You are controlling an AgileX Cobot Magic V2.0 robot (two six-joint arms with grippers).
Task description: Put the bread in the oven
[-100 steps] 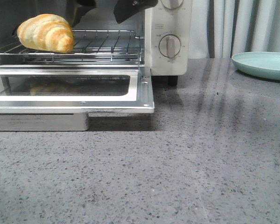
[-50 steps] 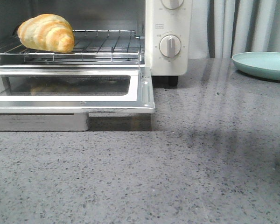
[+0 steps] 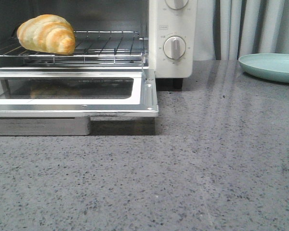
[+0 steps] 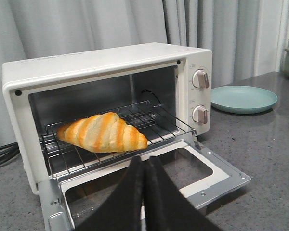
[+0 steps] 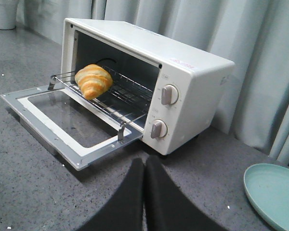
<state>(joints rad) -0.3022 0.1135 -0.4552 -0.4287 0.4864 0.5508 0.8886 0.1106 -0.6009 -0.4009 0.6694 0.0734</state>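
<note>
The bread (image 3: 47,33) is seen lying on the wire rack (image 3: 111,45) toward the left side of the oven (image 3: 176,62), whose glass door (image 3: 72,91) is folded down flat over the grey speckled desk (image 3: 183,173), while a pale green plate (image 3: 272,66) is set well apart at the far right. The left end effector (image 4: 143,166) is shown closed and empty in front of the open door. The right end effector (image 5: 143,168) is likewise closed on nothing, held above the desk near the oven's dial panel (image 5: 164,110).
</note>
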